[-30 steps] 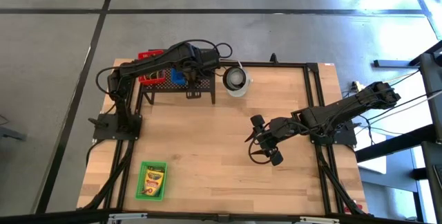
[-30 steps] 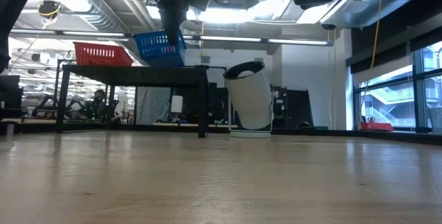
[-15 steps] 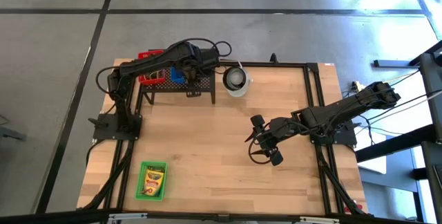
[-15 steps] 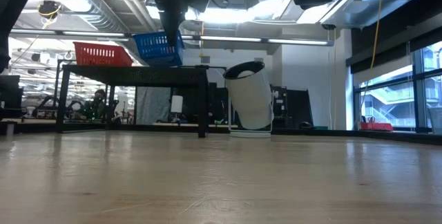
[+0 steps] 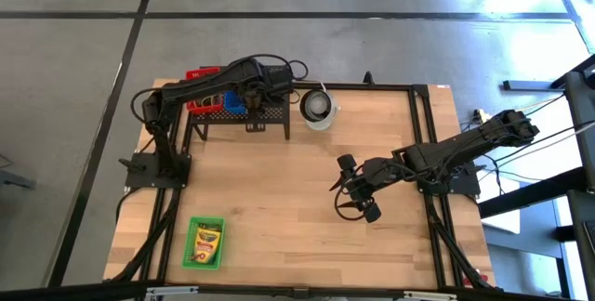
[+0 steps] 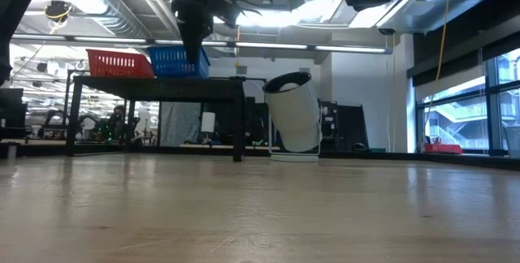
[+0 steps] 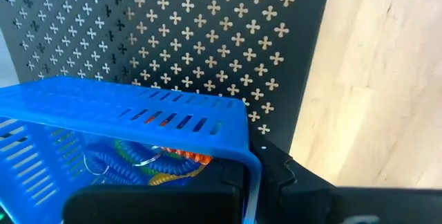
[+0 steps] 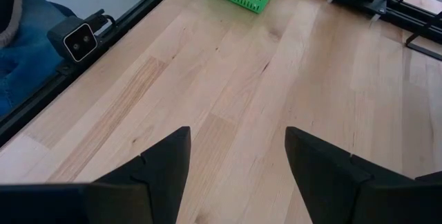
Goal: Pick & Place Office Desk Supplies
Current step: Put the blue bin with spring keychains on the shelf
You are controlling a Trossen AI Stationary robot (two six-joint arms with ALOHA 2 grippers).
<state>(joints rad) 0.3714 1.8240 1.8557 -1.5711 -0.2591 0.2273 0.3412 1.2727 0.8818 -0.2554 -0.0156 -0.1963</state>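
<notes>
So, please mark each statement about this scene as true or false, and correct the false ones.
1. The left gripper holds the blue basket with shut jaws. True.
2. The blue basket is empty. False: the left wrist view shows coiled loops inside it.
3. The red basket stands on the black stand. True.
4. The right gripper grips the white cup. False: its jaws are open over bare table, apart from the cup.
5. The green basket sits on the stand. False: it lies on the table, near the front edge on the left arm's side.
</notes>
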